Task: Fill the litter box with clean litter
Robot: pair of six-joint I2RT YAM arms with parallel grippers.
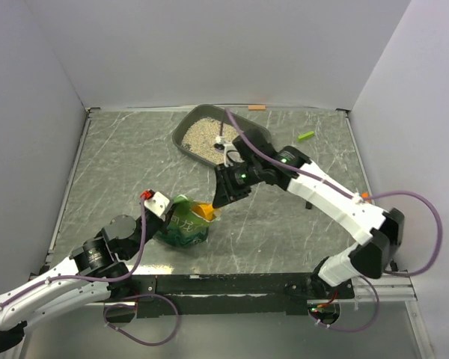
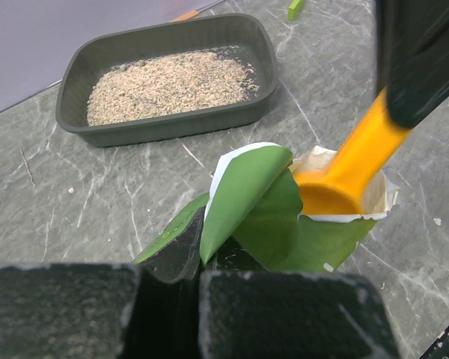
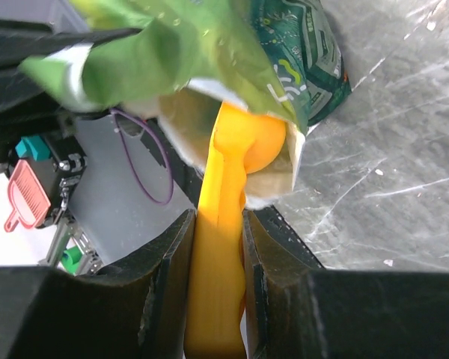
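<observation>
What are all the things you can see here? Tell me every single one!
table: one, grey marbled, under everything
litter box: one, dark grey, far middle of the table
litter: one layer, beige, inside the litter box
bag: one, green, near side by the left arm, top open
scoop: one, orange, bowl in the bag's mouth
stick: one, bright green, far right of the table
small piece: one, orange, at the table's far edge
left gripper: one, black, shut on the bag's edge
right gripper: one, black, shut on the scoop's handle
</observation>
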